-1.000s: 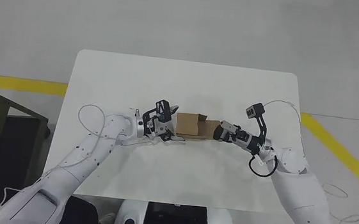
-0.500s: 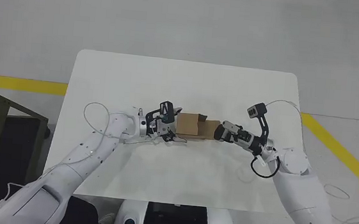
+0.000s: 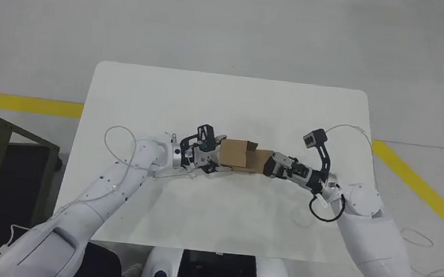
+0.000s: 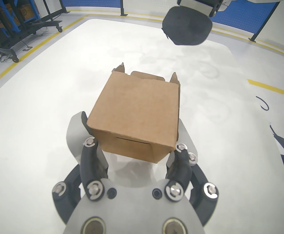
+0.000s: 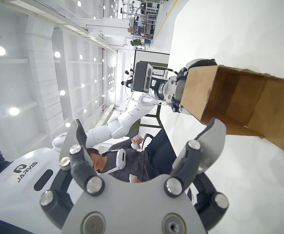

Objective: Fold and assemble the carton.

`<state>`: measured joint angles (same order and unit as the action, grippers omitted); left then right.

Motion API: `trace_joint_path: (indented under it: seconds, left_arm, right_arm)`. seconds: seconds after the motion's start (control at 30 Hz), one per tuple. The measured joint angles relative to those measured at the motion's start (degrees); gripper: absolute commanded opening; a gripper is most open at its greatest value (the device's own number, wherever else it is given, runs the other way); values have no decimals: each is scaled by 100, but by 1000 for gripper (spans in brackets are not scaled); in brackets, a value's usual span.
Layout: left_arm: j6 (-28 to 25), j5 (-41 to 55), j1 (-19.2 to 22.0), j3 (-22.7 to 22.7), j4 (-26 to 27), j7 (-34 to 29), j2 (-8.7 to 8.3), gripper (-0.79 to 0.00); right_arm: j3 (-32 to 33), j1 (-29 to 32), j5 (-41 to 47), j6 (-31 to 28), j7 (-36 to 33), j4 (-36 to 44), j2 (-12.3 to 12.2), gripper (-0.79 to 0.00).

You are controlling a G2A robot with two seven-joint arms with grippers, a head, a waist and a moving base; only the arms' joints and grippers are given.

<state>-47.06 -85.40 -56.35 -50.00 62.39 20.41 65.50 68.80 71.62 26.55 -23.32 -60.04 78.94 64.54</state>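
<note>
- Near the middle of the white surface [image 3: 169, 102], your carton [image 3: 238, 153] lay on its side between the two arms. Whether it rested on the surface or hung just above it could not be told.
- Your left gripper [image 4: 132, 127] was clamped on the carton, with one finger against each side wall at the closed end.
- Your right gripper [image 5: 146, 127] had its fingers spread wide and held nothing, just beside the carton's open mouth. One fingertip [image 5: 216, 126] sat at the lower edge of that mouth, and contact could not be judged.
- Done, as I judge it: the body was squared into a box, and the end facing the left gripper was shut, with a tuck slit [image 4: 133, 140] across it.
- Left to do: the opposite end gaped open, with its small side flaps [image 4: 174, 77] and tuck flap [image 4: 147, 76] standing out unfolded. You would need to fold these in and tuck that end shut.
- Writing: the carton's visible faces were plain brown board, with no label, print or mark.
</note>
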Motion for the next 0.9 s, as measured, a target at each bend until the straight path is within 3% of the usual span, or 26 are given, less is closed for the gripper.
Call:
trace_joint_path:
  seconds: [0.07, 0.1, 0.17, 0.2, 0.9]
  left_arm:
    - [13, -9, -4, -12, 5, 12, -4, -151]
    - [19, -13, -10, -20, 6, 17, -6, -151]
    - [38, -22, -19, -31, 3, 12, -9, -154]
    - [50, -34, -26, -33, 0, 0, -11, -157]
    - [35, -48, -61, -61, 94, -70, -13, -151]
  right_arm:
    - [-29, 48, -117, 134, -94, 36, -16, 0]
    - [-61, 78, -217, 245, -209, 61, -29, -305]
    - [-106, 110, -313, 377, -300, 82, -40, -733]
    - [-137, 122, -330, 423, -310, 72, -40, -785]
    - [-667, -743, -975, 465, 346, -1202, 115, -785]
